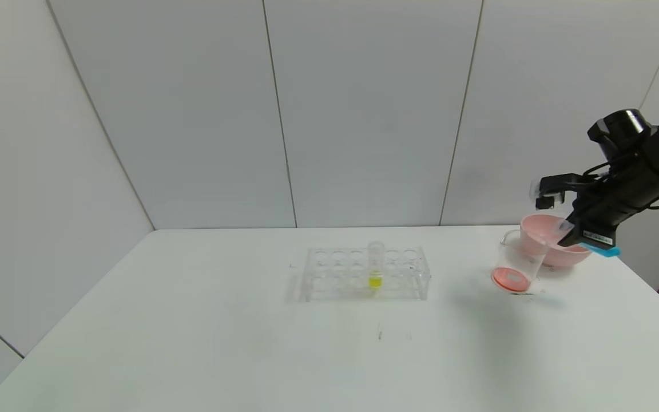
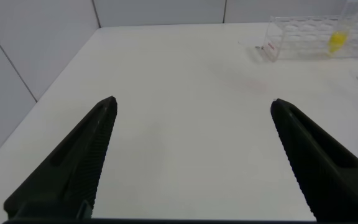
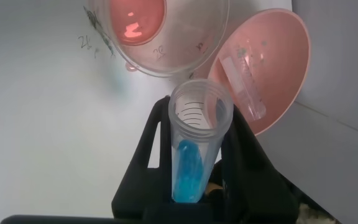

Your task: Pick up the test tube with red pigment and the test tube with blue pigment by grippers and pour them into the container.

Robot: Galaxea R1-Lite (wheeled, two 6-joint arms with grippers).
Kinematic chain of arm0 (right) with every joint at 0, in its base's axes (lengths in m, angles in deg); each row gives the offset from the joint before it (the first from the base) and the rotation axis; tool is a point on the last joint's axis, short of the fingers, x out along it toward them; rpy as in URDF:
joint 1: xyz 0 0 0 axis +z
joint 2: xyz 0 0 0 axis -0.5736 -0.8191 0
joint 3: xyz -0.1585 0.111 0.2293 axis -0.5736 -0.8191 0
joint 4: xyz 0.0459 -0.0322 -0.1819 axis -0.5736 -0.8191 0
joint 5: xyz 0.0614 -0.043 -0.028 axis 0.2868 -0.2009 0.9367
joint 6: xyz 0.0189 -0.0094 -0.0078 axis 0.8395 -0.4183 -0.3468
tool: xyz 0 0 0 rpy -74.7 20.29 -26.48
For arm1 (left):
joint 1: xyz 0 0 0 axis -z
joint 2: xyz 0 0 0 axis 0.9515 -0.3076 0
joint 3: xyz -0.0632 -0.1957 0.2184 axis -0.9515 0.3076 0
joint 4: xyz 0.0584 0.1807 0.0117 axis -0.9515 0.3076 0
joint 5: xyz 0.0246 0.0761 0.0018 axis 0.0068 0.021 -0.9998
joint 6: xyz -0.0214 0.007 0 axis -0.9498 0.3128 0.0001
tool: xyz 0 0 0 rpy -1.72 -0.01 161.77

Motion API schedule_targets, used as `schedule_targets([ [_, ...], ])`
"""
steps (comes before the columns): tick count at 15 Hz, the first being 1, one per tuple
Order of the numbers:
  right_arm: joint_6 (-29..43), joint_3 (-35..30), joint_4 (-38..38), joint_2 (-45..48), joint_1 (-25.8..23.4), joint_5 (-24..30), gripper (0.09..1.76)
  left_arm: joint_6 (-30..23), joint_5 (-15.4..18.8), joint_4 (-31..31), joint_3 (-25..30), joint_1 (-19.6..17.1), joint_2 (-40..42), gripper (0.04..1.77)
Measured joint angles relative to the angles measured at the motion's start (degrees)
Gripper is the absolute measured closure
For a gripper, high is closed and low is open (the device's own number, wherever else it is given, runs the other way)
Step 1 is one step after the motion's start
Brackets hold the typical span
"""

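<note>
My right gripper (image 1: 571, 232) is at the table's far right, shut on the test tube with blue pigment (image 3: 196, 149). The tube is tilted, its open mouth toward the container (image 1: 513, 264). Blue liquid lies along the tube's inner wall, still inside. The container is a clear beaker (image 3: 160, 31) with red liquid at its bottom. No tube holding red liquid shows; a clear empty tube (image 3: 244, 84) lies in the pink bowl (image 3: 278, 56). My left gripper (image 2: 192, 101) is open and empty over bare table, far from the rack, and out of the head view.
A clear tube rack (image 1: 364, 273) stands mid-table with a yellow-liquid tube (image 1: 375, 266) upright in it; it shows far off in the left wrist view (image 2: 316, 43). The pink bowl (image 1: 535, 232) sits right behind the beaker, near the table's right edge.
</note>
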Motion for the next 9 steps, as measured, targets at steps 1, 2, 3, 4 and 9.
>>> schedule_targets([
  [1, -0.20, 0.00, 0.04, -0.09, 0.30, -0.88, 1.33, 0.00, 0.00, 0.00, 0.00, 0.00, 0.00, 0.05],
  [2, -0.30, 0.00, 0.28, -0.15, 0.68, -1.56, 1.33, 0.00, 0.00, 0.00, 0.00, 0.00, 0.00, 0.05],
  [3, -0.37, 0.00, 0.37, -0.24, 1.10, -2.27, 1.33, 0.00, 0.00, 0.02, 0.00, 0.00, 0.00, 0.05],
  [4, -0.57, 0.05, 0.44, -0.28, 1.49, -3.39, 1.33, 0.00, 0.00, 0.00, 0.00, 0.00, 0.00, 0.05],
  [9, -1.73, 0.07, 0.48, -0.74, 2.94, -7.69, 1.33, 0.00, 0.00, 0.00, 0.00, 0.00, 0.00, 0.05],
])
